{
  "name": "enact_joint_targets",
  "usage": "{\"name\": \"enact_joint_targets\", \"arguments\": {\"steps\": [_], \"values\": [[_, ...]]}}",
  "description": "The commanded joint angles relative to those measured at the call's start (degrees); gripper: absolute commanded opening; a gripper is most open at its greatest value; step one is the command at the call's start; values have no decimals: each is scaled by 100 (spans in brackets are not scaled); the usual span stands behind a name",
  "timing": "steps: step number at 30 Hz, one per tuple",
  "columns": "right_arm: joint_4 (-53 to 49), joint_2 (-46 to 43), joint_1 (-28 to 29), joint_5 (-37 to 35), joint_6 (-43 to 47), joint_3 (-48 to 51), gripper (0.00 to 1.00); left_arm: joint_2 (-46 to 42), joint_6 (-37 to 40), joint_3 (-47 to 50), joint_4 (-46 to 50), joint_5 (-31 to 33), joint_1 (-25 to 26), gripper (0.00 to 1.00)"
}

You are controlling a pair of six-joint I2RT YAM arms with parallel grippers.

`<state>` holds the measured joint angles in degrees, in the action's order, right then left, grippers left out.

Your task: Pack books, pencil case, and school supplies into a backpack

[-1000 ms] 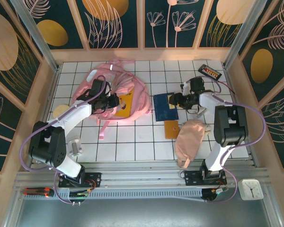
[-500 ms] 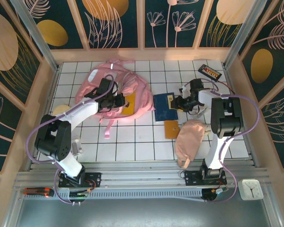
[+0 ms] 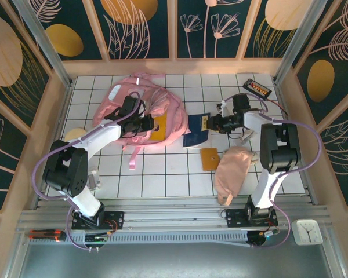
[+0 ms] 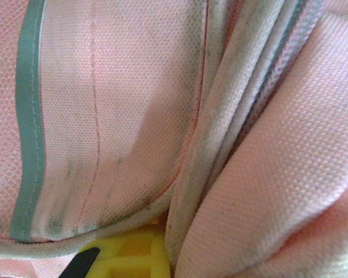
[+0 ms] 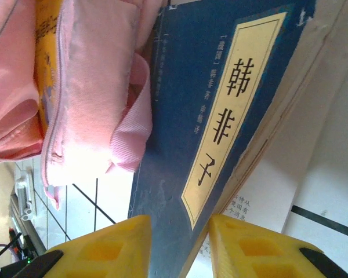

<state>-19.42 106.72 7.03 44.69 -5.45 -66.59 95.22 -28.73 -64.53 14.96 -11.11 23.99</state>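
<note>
The pink backpack (image 3: 133, 104) lies at the back left, and my left gripper (image 3: 143, 124) is shut on the fabric at its opening; one yellow finger (image 4: 124, 259) shows under the pink cloth (image 4: 116, 116). The yellow book (image 3: 157, 127) sticks out of that opening. My right gripper (image 3: 209, 123) is shut on the right edge of the navy book (image 3: 195, 132), which is tilted up beside the backpack; its cover (image 5: 185, 139) runs between my right gripper's (image 5: 180, 234) yellow fingers. The orange pad (image 3: 209, 157) and the peach pencil case (image 3: 232, 171) lie on the table in front of it.
A black gadget (image 3: 258, 88) lies at the back right corner, and a pale yellow disc (image 3: 74, 135) at the left wall. A pink strap (image 3: 131, 156) trails toward the front. Wooden walls close in the tiled table (image 3: 162, 179). A white clock (image 3: 306, 230) sits outside, front right.
My right gripper has closed on the navy book and pulled it left toward the backpack, tipping it up. My left gripper shifted slightly right with the backpack fabric a second ago, then held still.
</note>
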Motion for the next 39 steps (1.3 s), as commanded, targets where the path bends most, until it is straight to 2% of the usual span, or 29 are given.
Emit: {"name": "enact_joint_targets", "arguments": {"steps": [1, 2, 4, 5, 11, 15, 22, 29, 33, 39], "values": [[-25, 277, 171, 77, -156, -141, 32, 58, -80, -43, 84, -394, 89, 0], [-117, 334, 205, -46, -162, -193, 27, 42, -67, -26, 92, -385, 88, 0], [-326, 394, 219, -410, -236, -316, 6, -2, -42, 10, 111, -366, 89, 0], [-396, 388, 219, -539, -266, -343, 0, -23, -34, 19, 121, -349, 89, 0], [-620, -149, 194, -1341, -508, -239, 0, -183, 100, -33, 297, -181, 60, 0], [-102, -798, 110, -1025, -804, 247, 0, -408, 146, -34, 382, -91, -29, 0], [-256, -1491, -60, -840, -887, 269, 0, -715, 174, -105, 747, 356, -218, 0], [-57, -2167, -93, -157, -1375, 136, 0, -786, -2, -313, 634, 67, -219, 0], [282, -2258, 75, 117, -1849, -6, 0, -735, -121, -475, 596, -103, -219, 0], [1053, -2169, 697, 282, -2667, -180, 0, -614, -296, -656, 523, -230, -219, 0]]}}
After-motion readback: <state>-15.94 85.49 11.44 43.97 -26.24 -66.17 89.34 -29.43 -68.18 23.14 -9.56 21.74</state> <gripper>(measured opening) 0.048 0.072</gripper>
